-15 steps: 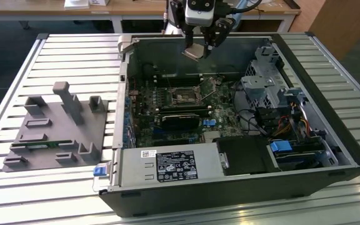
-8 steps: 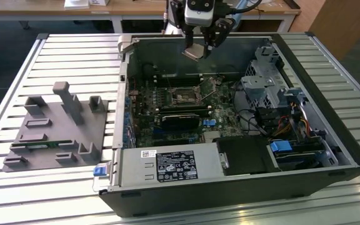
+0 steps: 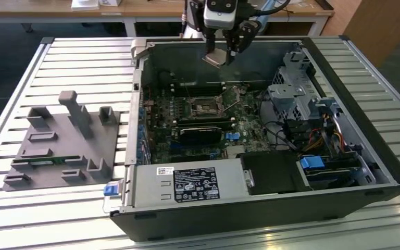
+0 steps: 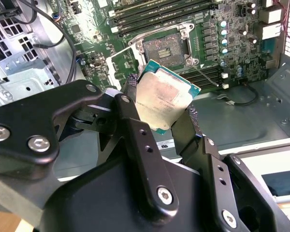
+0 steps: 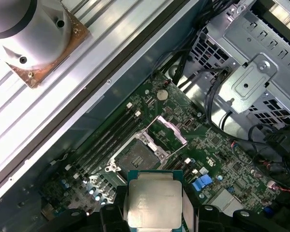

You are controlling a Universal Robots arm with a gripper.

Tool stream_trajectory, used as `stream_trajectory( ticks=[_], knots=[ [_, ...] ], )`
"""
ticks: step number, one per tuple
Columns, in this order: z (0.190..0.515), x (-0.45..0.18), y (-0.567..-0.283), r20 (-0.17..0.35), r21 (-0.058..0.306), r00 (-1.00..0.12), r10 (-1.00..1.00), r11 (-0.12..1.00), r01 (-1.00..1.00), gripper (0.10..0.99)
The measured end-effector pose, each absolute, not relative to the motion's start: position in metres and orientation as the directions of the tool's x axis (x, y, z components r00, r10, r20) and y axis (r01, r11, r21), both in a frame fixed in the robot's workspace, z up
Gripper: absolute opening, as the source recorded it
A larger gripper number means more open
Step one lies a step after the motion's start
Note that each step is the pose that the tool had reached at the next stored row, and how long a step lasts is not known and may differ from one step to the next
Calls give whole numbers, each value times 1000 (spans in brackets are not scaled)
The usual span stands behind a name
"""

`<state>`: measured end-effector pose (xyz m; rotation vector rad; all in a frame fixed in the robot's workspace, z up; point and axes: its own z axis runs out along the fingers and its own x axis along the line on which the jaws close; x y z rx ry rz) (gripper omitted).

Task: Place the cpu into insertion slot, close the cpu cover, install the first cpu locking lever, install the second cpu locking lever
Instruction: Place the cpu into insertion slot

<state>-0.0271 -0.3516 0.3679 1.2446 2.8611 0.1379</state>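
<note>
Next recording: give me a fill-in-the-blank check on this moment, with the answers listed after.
1. The gripper's jaws are ___ on the small flat silvery-grey cpu.
2. The square dark-framed insertion slot holds ___ chip.
3. The thin grey metal cpu cover stands ___, tilted up off the slot.
4. The cpu hangs ___ the green motherboard, not touching it.
Answers: shut; no; open; above.

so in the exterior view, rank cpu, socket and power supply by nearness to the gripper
1. cpu, held in the gripper, over the case's far side.
2. socket, mid-board, lower down.
3. power supply, at the case's near edge.
</note>
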Motion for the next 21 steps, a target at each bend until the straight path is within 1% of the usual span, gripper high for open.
stream_trajectory(
  ticks=[21],
  knots=[
    [367,-27,-352,18,88,-645,764,642,762,537]
  ],
)
